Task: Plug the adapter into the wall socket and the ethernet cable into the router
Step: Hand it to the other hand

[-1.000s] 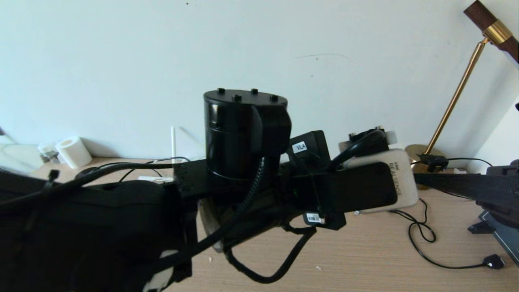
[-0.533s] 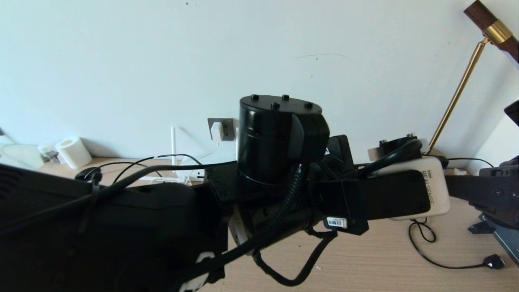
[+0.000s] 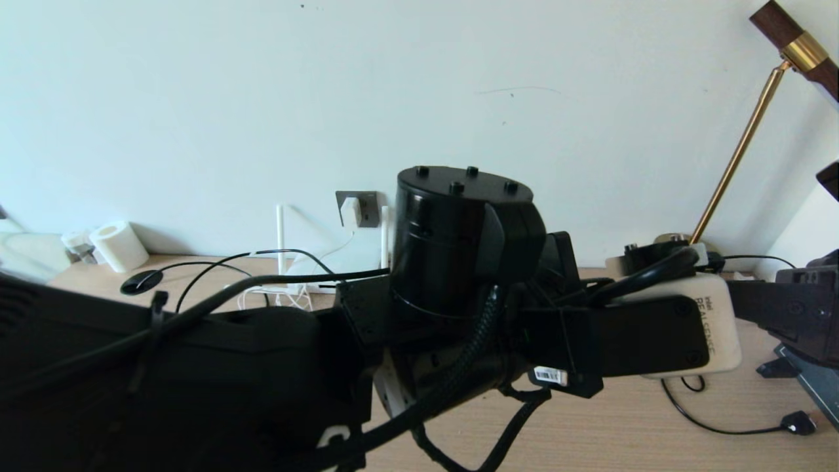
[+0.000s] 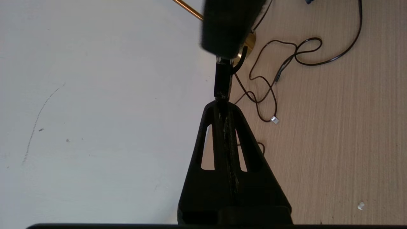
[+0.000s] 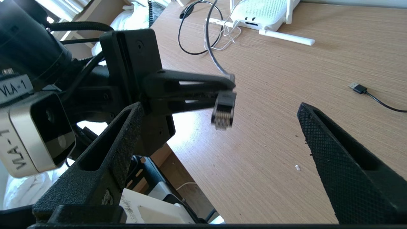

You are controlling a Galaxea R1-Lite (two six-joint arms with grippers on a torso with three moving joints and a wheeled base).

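The left tool [image 5: 219,90] is clamped tight on the ethernet cable [image 5: 224,109], whose clear plug tip hangs just past the fingertips above the bench [image 5: 286,105]. In the left wrist view the two fingers [image 4: 227,152] press flat together, with the cable's black boot at twelve o'clock from them. The right tool [image 5: 219,165] stands spread as wide as it goes, holding nothing, with the plug between its fingers and beyond them. Farther out, at twelve o'clock from the plug in the right wrist view, the router [image 5: 260,12] lies on the bench by the wall. In the head view the adapter [image 3: 350,211] sits plugged in the wall socket [image 3: 367,208], at ten o'clock from the left arm's black wrist housing.
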